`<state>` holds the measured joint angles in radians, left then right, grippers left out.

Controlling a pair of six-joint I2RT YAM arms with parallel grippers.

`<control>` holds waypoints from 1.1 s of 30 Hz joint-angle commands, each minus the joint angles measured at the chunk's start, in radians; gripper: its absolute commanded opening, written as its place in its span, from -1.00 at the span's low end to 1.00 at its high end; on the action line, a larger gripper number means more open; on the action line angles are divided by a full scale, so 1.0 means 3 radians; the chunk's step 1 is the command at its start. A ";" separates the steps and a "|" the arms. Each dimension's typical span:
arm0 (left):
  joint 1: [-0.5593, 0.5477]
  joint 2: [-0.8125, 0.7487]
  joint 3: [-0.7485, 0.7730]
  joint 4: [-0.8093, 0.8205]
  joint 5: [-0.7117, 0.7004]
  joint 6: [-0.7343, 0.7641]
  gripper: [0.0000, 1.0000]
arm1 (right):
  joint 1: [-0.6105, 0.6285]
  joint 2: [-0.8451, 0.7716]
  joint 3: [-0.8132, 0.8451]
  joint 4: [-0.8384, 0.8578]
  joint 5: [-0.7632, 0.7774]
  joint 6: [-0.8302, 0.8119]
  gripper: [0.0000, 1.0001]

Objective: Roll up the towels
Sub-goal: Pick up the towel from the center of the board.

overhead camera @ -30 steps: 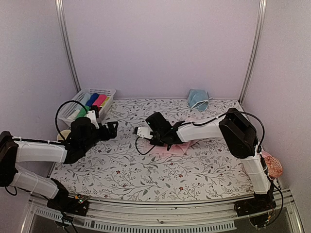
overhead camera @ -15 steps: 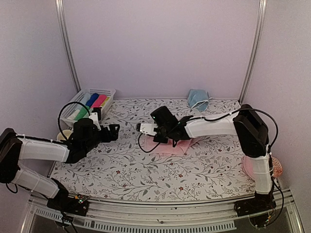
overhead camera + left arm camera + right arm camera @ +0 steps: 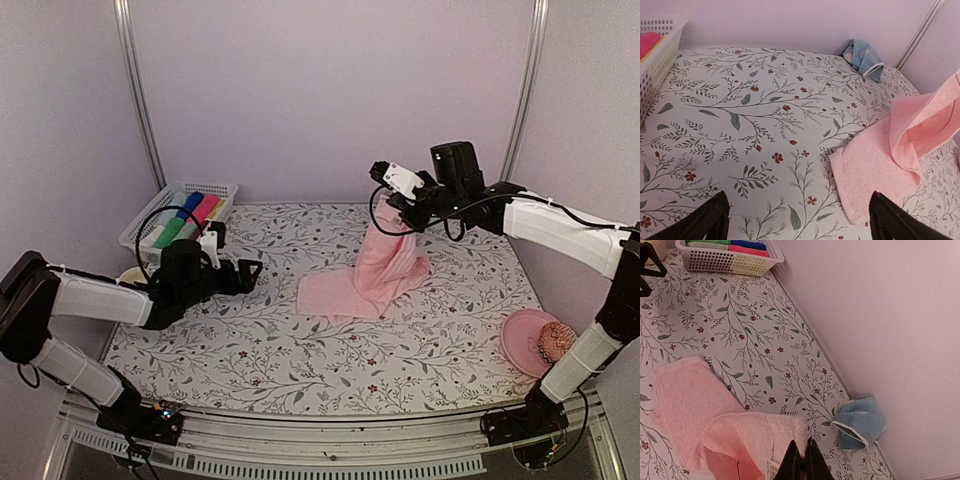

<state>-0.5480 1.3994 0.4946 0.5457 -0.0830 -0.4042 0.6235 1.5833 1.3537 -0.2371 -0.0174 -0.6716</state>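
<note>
Clearly pinching pink towel by its top edge with right gripper, jaws pressed together on the cloth, held up high over floral table mat. Draping down from that grip, with lower part lying flat near mat centre. Hovering low with left gripper left of the towel, jaws spread wide, gripping nothing. Noting light blue towel crumpled at back edge by the wall, apart from pink one. Also noting white basket of coloured rolls back left, pink plate near right.

Pale lilac walls w/ metal corner posts round floral-print table.
</note>
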 commanded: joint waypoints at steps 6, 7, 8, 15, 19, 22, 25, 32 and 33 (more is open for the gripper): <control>-0.0302 0.0508 0.0601 -0.0284 0.0472 0.0606 0.95 | -0.0647 -0.0437 -0.0232 -0.0066 -0.0040 0.0323 -0.96; -0.0336 0.0560 0.0682 -0.0386 0.0448 0.0709 0.95 | -0.0722 -0.0440 -0.0232 -0.0045 0.0055 0.0341 -0.96; -0.0363 0.0602 0.0756 -0.0491 0.0431 0.0816 0.94 | -0.0799 -0.0433 -0.0236 -0.0019 0.0169 0.0365 -0.96; -0.0580 0.0736 0.1108 -0.1132 0.0428 0.1809 0.74 | -0.1136 -0.0181 -0.0220 0.0073 0.0882 0.0499 -0.96; -0.0686 0.0711 0.1071 -0.1216 0.0460 0.2265 0.60 | -0.1274 -0.0039 -0.0160 0.0083 0.1165 0.0572 -0.96; -0.0726 0.0699 0.1044 -0.1265 0.0513 0.2539 0.41 | -0.1360 0.0027 -0.0151 0.0084 0.1235 0.0616 -0.96; -0.0806 0.0747 0.1079 -0.1365 0.0469 0.2753 0.17 | -0.1430 0.0103 -0.0136 0.0088 0.1285 0.0633 -0.96; -0.1048 0.1226 0.1346 -0.1692 -0.0089 0.3026 0.14 | -0.1579 0.0256 -0.0083 0.0090 0.1385 0.0682 -0.96; -0.1067 0.1301 0.1380 -0.1724 -0.0123 0.3041 0.12 | -0.1589 0.0291 -0.0081 0.0088 0.1399 0.0676 -0.96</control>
<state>-0.8352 1.7069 0.8574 0.1112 -0.0227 0.4389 0.1642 1.6375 1.2964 -0.2325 0.3622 -0.4889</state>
